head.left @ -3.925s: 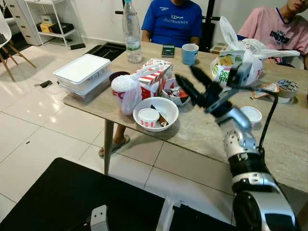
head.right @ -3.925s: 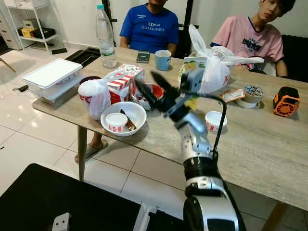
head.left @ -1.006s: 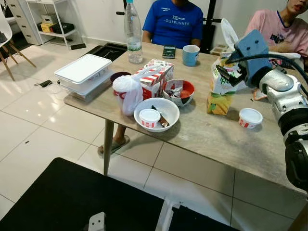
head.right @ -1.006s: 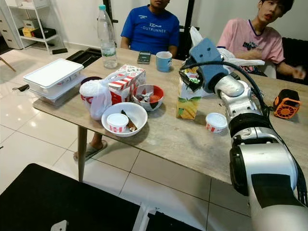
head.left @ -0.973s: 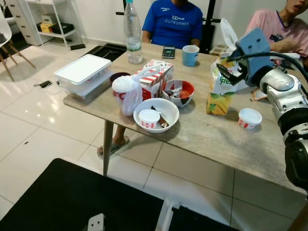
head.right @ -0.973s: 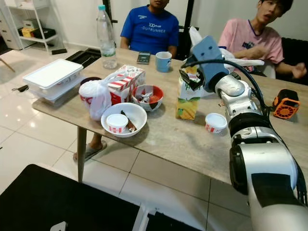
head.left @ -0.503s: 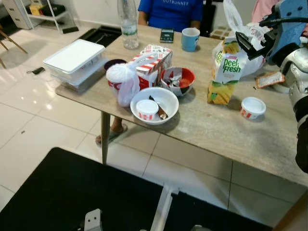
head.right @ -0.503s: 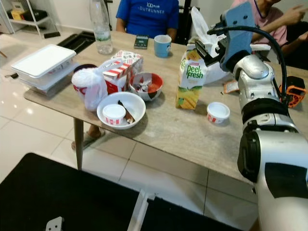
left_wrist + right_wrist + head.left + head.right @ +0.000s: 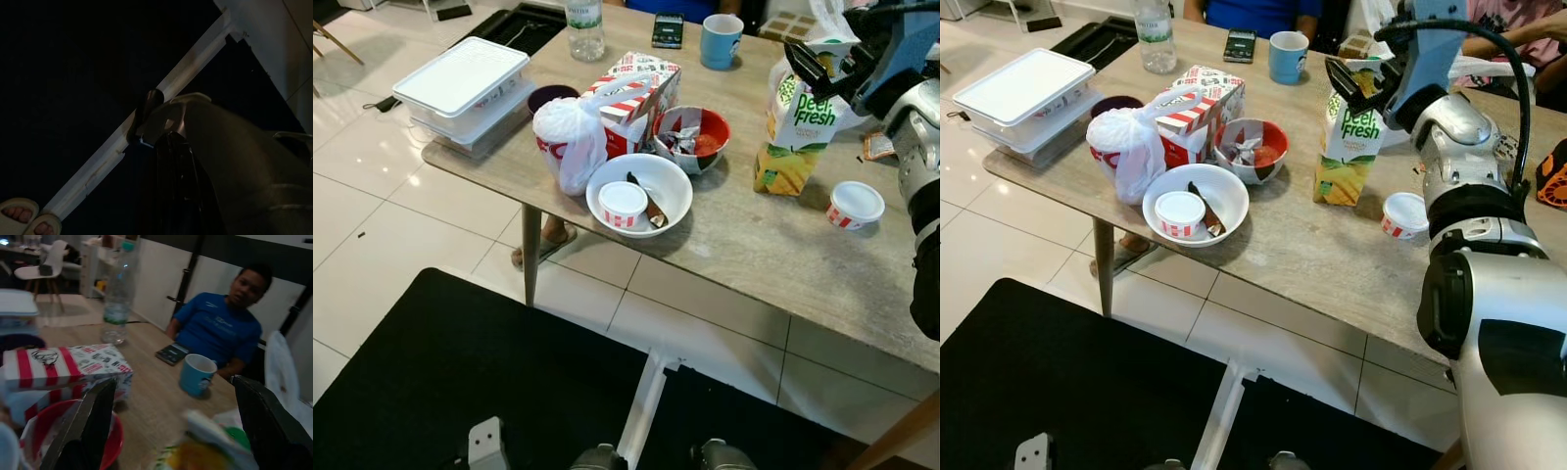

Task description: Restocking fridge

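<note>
On the wooden table [image 9: 744,264], running left to right, stand a white lidded container [image 9: 460,76], a tied plastic bag [image 9: 570,145], a red-striped box [image 9: 631,86], a white bowl [image 9: 641,191] and a red bowl [image 9: 697,139], then the juice carton [image 9: 1349,147], upright and set back from the front edge. The right gripper [image 9: 1363,83] hovers at the carton's top with its fingers spread wide to either side, gripping nothing, the silver arm raised and bent in from the right. The left gripper [image 9: 168,161] hangs idle low over the dark mat [image 9: 460,372], and its fingers cannot be made out as open or closed.
</note>
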`<state>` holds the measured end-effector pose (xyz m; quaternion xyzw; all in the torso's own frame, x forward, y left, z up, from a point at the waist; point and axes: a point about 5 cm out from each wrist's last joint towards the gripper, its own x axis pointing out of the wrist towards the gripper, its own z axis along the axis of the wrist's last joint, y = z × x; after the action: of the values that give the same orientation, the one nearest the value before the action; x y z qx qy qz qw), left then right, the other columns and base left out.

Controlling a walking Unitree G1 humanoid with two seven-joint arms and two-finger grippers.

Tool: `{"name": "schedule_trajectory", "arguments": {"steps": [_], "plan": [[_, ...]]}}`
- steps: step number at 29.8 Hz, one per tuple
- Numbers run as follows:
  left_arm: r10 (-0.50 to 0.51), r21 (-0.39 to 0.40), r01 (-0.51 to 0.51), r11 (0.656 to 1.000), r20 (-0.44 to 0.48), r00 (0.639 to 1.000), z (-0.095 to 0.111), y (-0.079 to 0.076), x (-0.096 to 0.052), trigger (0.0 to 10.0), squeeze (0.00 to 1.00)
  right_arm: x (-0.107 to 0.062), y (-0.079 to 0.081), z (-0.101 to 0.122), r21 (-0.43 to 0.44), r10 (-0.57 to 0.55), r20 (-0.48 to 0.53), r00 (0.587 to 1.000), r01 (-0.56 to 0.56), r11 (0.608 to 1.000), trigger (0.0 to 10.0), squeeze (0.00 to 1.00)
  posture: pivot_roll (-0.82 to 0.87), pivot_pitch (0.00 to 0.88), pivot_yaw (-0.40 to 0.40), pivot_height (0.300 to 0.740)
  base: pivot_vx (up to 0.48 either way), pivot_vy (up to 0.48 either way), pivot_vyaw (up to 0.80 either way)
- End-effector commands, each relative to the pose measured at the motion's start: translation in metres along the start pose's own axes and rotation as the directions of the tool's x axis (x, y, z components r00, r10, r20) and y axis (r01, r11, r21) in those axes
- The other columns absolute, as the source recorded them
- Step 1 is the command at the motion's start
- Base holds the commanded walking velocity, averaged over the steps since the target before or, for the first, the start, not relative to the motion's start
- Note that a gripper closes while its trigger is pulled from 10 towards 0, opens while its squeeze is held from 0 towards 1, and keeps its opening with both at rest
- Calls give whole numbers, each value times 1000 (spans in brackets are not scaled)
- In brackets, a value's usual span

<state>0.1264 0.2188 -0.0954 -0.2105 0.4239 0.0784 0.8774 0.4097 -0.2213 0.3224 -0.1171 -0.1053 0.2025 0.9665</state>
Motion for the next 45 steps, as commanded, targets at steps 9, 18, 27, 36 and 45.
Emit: {"name": "schedule_trajectory", "arguments": {"steps": [9,18,27,36,45], "plan": [[30,-6,-31,1000,-91,995,-31,7,-11,10000,0,-6,-14,15,-231,-9,-118,993,-19,973,10000,0,23,168,-43,740,0,0,0],[33,-8,-34,999,-106,994,-36,8,-13,10000,0,-10,-22,27,-320,0,-159,987,-52,946,10000,0,21,177,-49,740,0,0,0],[22,-4,-23,1000,-100,995,-33,3,-10,10000,0,-9,-17,10,-465,-1,-395,919,-199,863,10000,0,15,174,-52,740,0,0,0],[11,-1,-11,1000,-101,995,-34,-1,-9,10000,0,-12,-24,9,-499,-91,-448,889,-165,851,10000,0,12,175,-55,740,0,0,0],[10,2,-10,1000,-112,994,-37,-2,-9,10000,0,-16,-31,15,-418,-111,-432,895,-90,904,10000,0,10,172,-58,740,0,0,0]]}}
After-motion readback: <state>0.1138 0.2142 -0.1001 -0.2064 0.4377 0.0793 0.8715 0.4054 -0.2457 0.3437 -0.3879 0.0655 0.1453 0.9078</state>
